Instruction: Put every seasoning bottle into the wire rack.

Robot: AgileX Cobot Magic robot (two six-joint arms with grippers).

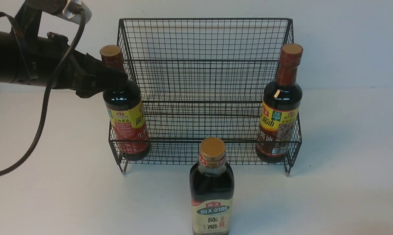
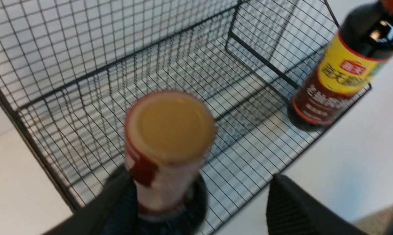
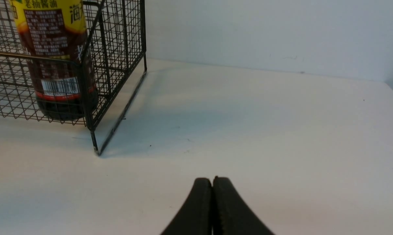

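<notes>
We have two bottles point(image 1: 126, 107) point(image 1: 279, 107) in the rack point(image 1: 203, 65); the third point(image 1: 212, 192) waits at six o'clock. Left gripper point(image 2: 196, 199) spread wide, right gripper point(image 3: 212, 202) closed empty.

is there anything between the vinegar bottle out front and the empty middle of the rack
Only the wire rack's own low front rail. The cream-label bottle stands just before it; the lower tier's middle is bare between the two shelved bottles.
</notes>
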